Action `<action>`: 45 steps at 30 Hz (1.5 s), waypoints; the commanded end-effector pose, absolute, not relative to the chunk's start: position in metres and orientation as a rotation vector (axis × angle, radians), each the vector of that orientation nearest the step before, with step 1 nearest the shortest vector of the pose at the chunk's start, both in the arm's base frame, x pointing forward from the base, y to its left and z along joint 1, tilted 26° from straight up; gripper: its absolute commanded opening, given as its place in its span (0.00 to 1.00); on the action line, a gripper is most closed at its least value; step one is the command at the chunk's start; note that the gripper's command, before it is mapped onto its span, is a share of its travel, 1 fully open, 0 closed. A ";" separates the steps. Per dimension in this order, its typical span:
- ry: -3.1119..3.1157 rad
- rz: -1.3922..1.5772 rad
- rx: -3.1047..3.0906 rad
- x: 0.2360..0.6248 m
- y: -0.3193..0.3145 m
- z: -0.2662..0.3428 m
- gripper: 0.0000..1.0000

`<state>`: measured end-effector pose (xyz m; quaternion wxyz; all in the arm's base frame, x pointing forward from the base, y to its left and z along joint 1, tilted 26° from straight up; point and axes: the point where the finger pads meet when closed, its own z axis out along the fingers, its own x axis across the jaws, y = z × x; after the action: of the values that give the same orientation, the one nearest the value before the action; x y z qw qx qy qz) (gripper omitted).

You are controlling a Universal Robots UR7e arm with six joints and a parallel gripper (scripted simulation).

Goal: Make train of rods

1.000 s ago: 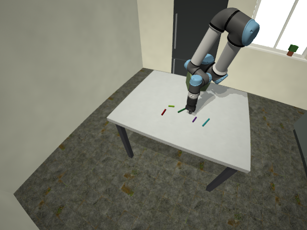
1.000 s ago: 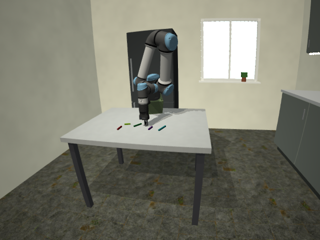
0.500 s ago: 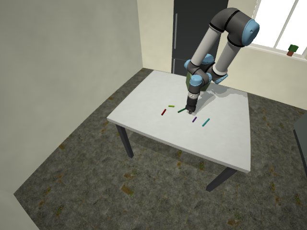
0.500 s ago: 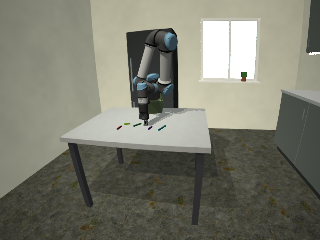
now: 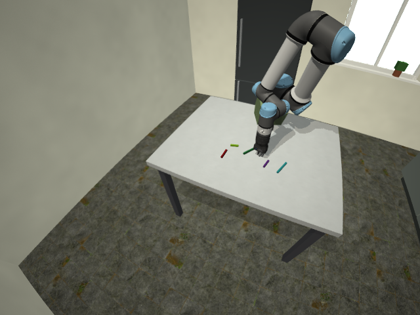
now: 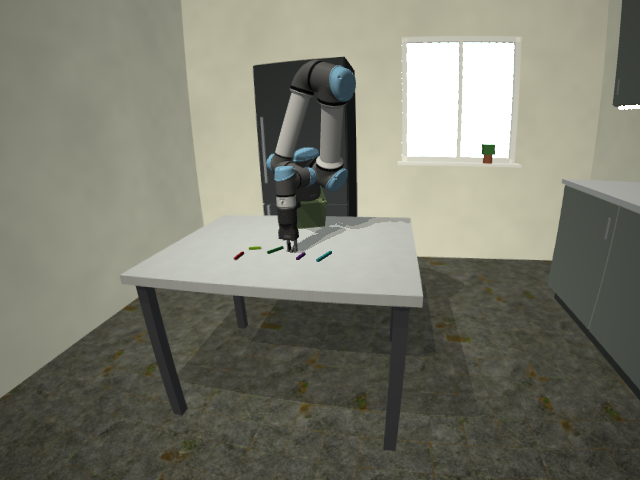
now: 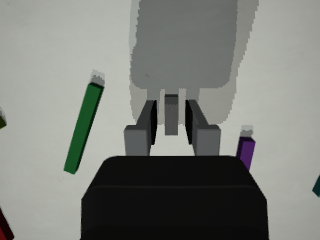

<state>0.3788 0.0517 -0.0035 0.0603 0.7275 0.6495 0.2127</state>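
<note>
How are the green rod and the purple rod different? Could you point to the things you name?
The green rod (image 5: 248, 151) (image 6: 275, 250) (image 7: 84, 128) is longer; the purple rod (image 5: 266, 163) (image 6: 300, 256) (image 7: 245, 153) is shorter. Green is on the lime rod's (image 5: 234, 145) (image 6: 254, 248) side of the hand (image 5: 260, 154) (image 6: 292, 249) (image 7: 171, 122), while purple is on the turquoise rod's (image 5: 281, 167) (image 6: 324, 256) (image 7: 317, 186) side. Both lie flat on the table (image 5: 210, 169) (image 6: 206, 271).

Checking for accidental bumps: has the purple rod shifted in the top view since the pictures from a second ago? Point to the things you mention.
No visible shift: the purple rod (image 5: 266, 163) keeps the same place and angle beside the turquoise rod (image 5: 281, 167).
</note>
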 end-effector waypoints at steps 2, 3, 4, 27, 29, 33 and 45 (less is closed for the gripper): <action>1.965 0.644 2.201 0.379 0.052 -0.003 0.54; 1.965 0.644 2.201 0.379 0.052 -0.003 0.54; 1.965 0.644 2.201 0.379 0.052 -0.003 0.54; 1.965 0.644 2.201 0.373 0.049 0.011 0.54; 1.965 0.644 2.201 0.371 0.048 0.015 0.54; 1.965 0.644 2.201 0.369 0.047 0.021 0.54; 1.965 0.644 2.201 0.358 0.041 0.046 0.54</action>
<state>0.3630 0.0440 0.0341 0.0620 0.7278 0.6490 0.2127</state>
